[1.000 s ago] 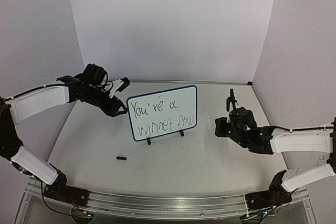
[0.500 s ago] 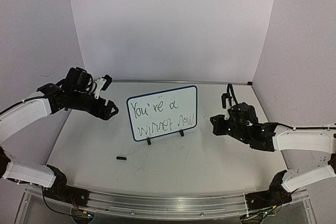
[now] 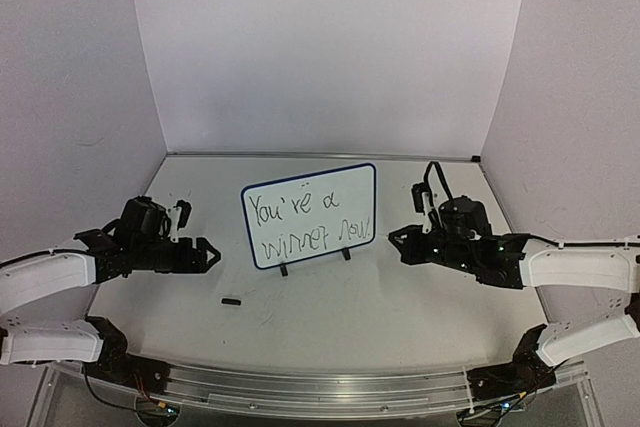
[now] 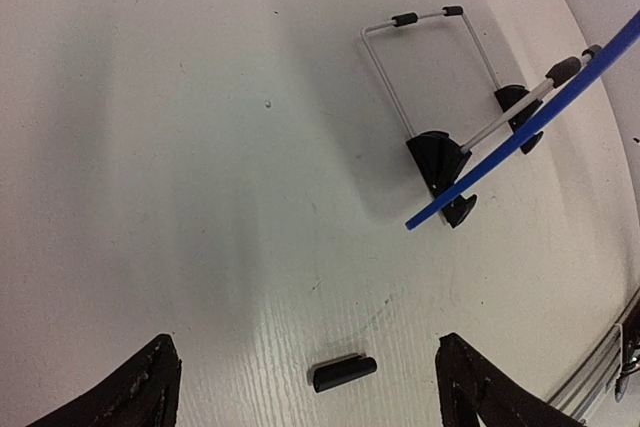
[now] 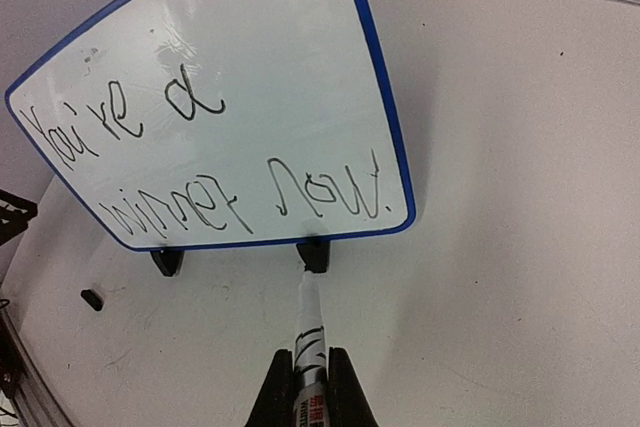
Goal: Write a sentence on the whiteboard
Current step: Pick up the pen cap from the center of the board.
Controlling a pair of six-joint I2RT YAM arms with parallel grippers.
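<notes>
Black sentence (image 3: 275, 210) was judged complete on the whiteboard (image 3: 355, 187) stood at frame centre; the pen (image 5: 308, 332) was clamped in the right gripper (image 5: 303, 372), the left gripper (image 3: 203, 255) spread empty.

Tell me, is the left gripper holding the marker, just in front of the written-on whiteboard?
No, the right gripper holds the marker, just in front of the written-on whiteboard; the right wrist view shows it. The left gripper is open and empty.
</notes>
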